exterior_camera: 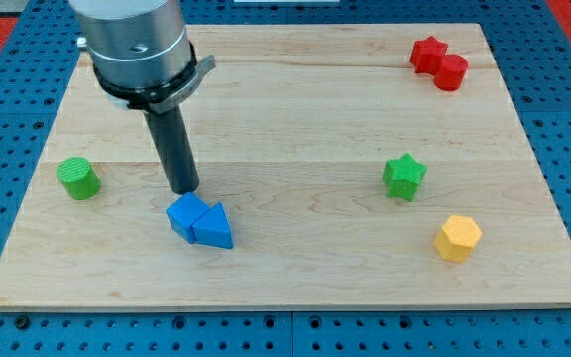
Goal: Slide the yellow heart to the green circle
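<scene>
Camera view: bare tool tip, holding nothing, in front of hidden yellow heart, nearer green circle.

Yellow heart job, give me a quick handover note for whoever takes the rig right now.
My tip sits just above the two touching blue blocks, left of centre, touching neither task block.
The yellow heart is hidden behind the arm, at the view's upper left.
The green circle is at the left edge.
Done: nothing visible; the heart is not at the circle.
Left: get behind the heart and slide it toward the front and slightly left, to the green circle.
</scene>
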`<state>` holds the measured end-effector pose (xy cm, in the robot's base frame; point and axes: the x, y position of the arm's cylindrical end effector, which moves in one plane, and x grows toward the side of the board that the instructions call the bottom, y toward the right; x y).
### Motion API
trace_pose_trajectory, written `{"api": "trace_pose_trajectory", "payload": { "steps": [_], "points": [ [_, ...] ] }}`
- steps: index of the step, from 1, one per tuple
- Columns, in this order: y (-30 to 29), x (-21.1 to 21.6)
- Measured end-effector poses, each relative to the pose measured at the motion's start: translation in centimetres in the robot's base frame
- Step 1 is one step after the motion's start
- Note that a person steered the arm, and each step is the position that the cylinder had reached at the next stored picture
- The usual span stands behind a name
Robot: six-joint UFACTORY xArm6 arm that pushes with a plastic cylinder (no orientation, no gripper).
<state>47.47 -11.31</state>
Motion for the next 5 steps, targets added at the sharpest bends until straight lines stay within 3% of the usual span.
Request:
{"api": "trace_pose_trajectory", "payload": {
  "steps": [3, 4, 5],
  "points": [
    [-3.8, -17.4],
    [-6.0, -21.8],
    [-9.0, -22.4]
  ]
}}
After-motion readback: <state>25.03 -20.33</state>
